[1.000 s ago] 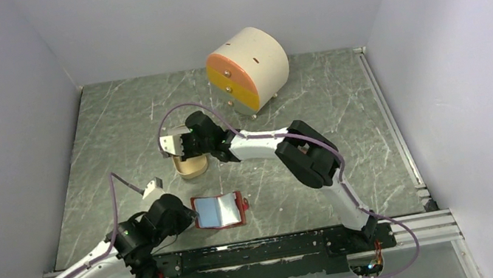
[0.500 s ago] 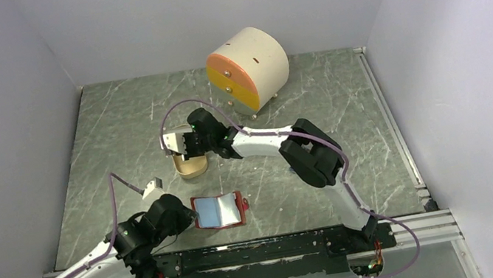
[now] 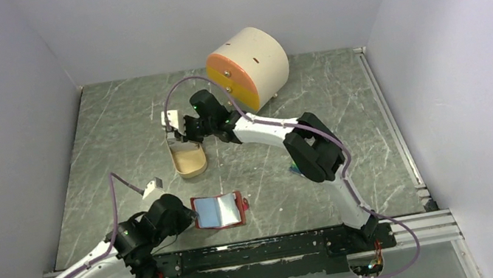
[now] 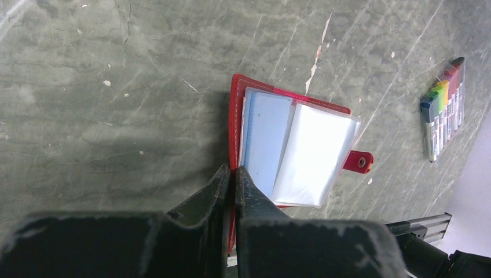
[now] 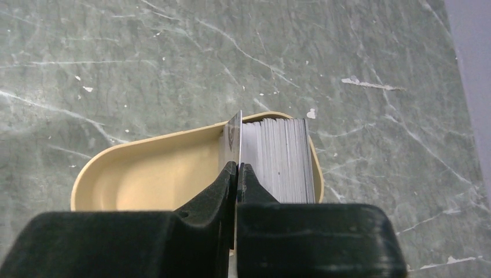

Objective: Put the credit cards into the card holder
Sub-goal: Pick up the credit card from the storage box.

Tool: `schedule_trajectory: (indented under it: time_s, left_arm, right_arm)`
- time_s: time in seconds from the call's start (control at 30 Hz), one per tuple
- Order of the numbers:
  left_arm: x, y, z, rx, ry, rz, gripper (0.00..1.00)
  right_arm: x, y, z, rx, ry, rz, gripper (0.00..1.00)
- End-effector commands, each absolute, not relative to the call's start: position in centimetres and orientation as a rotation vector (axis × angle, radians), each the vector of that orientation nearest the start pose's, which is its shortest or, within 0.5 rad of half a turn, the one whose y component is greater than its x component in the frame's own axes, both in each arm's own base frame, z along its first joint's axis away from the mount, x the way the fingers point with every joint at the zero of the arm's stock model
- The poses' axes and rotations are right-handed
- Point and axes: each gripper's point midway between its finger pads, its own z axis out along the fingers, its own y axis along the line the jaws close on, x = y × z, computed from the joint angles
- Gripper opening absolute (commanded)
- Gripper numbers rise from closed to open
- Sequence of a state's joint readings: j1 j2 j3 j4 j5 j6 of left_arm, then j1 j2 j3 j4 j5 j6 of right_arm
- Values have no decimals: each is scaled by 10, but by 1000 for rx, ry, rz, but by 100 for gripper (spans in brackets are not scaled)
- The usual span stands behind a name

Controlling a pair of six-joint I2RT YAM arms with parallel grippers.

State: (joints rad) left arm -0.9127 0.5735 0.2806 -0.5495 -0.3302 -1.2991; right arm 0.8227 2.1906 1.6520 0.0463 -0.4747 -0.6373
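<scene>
Top view: card holder [image 3: 219, 210] lies open on the desk [image 3: 115, 130], close to the near edge, about mid-width. Left pincer [image 3: 193, 216] sits at its left edge. Right pincer [image 3: 178, 139] is over the far end of the tan tray [image 3: 191, 164], near the desk centre. Round drawer box [image 3: 247, 68] stands by the far edge. The cards are too small to make out from here.

Left wrist: left pincer [image 4: 231, 174] is fully closed, tips pinching the red left edge of the card holder [image 4: 263, 145]. Pale blue and clear pockets face up, snap tab [image 4: 359, 161] sticks out the opposite side. Bundle of coloured sticks [image 4: 443, 113] lies well apart on the desk.

Right wrist: right pincer [image 5: 236, 169] is clamped shut on a single card [image 5: 233, 136], held on edge. It sits proud of the stack of cards [image 5: 278, 159], just beside it, probably touching. The stack stands on edge at one end of the tray [image 5: 145, 174].
</scene>
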Motion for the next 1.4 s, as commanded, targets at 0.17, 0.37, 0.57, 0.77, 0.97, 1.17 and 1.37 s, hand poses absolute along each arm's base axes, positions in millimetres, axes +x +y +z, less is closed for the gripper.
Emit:
schedule_trajectory:
  time_s: [0.17,0.37,0.57,0.77,0.97,1.17,1.37]
  left_arm:
    - [146,-154,56,-634,2357,-653,9]
    - [146,-154,55,-636,2355,-658,9]
    - [146,-154,55,-636,2355,-659,9]
    - [146,-155,54,-634,2357,-659,9]
    - [146,-155,54,-632,2359,-654,9]
    - [146,-155,54,-630,2359,-658,9]
    - [146,-156,53,-627,2363,-653,9]
  right_arm:
    - [381,492,96,-1565,1392,659,3]
    - [383,493,87,-1564,1428,662,7]
    - [385,492,94,-1525,1427,682,4]
    - [388,493,99,-1512,1431,706,0]
    - [390,493,98,-1487,1453,719,0]
    - [391,492,106,-1453,1455,767,1]
    - [388,492,118,-1433,1443,824,0]
